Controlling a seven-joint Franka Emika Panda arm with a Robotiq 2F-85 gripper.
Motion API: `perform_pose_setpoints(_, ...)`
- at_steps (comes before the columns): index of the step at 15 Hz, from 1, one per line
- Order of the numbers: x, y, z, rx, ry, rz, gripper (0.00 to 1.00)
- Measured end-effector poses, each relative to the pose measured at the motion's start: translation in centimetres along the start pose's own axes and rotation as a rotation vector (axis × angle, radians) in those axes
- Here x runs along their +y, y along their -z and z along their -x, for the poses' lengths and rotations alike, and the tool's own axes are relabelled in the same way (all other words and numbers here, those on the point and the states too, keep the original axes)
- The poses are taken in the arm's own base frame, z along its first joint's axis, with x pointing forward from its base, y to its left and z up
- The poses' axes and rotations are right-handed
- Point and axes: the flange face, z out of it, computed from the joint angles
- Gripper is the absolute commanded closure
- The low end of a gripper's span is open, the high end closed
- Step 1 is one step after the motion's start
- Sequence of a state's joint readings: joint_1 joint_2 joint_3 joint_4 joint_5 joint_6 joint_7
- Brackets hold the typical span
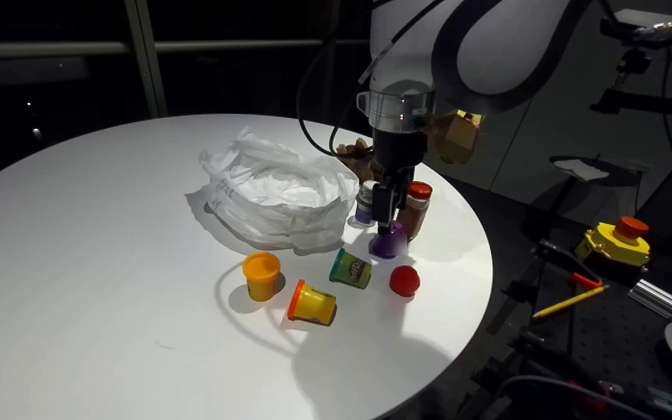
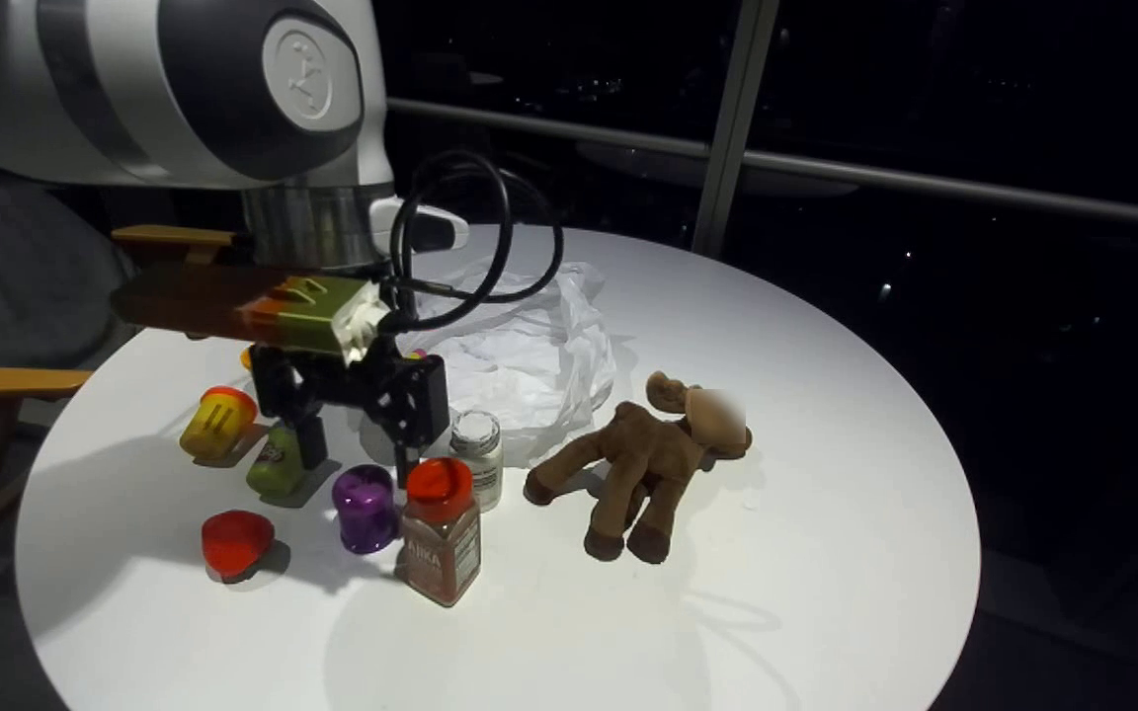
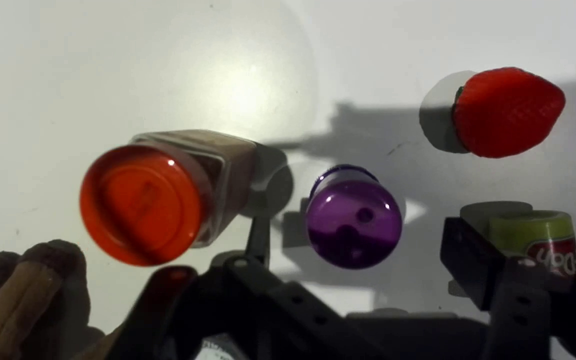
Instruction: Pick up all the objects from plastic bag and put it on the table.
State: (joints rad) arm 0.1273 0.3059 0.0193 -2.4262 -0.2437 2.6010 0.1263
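Note:
The white plastic bag (image 1: 318,224) lies open on the table and also shows in an exterior view (image 2: 584,360). A small pink and yellow patch (image 2: 416,354) shows by the bag; most of it is hidden behind the gripper. My gripper (image 3: 358,245) is open and empty, pointing down; it shows in both exterior views (image 1: 392,219) (image 2: 359,466). Below and between its fingers, a purple container (image 3: 353,220) stands upright on the table. A red-lidded spice jar (image 2: 443,543) stands beside it. A white bottle (image 2: 477,454), a strawberry (image 2: 236,543) and a green tub (image 1: 352,269) are close around.
A yellow tub with an orange lid (image 1: 315,304) lies on its side. An orange tub (image 1: 261,277) stands upright nearby. A brown plush moose (image 2: 643,454) lies beside the bag. The round white table (image 1: 108,262) has its edge near the jar and strawberry.

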Motion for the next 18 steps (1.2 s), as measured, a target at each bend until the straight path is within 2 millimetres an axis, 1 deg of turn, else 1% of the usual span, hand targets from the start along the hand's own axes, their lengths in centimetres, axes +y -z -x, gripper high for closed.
perform_pose_setpoints(1,0.1,1.1,-0.3,0.001,0.001,0.006,0.00)
perform_pose_setpoints(3,0.1,3.9,-1.2,0.022,-0.008,0.008,0.00)
perform_pose_setpoints(5,-0.1,6.8,-2.6,0.063,-0.027,-0.005,0.00)
perform_pose_setpoints(7,-0.4,8.6,-4.1,0.104,-0.043,-0.023,0.00)
perform_pose_setpoints(8,-0.7,9.0,-4.9,0.119,-0.046,-0.030,0.00)
perform_pose_setpoints(9,-1.0,9.0,-5.6,0.130,-0.046,-0.034,0.00)
perform_pose_setpoints(11,-1.7,8.1,-7.0,0.145,-0.043,-0.042,0.00)
perform_pose_setpoints(16,-3.7,3.7,-9.7,0.164,-0.041,-0.061,0.00)
perform_pose_setpoints(18,-4.0,2.7,-10.9,0.180,-0.050,-0.064,0.00)
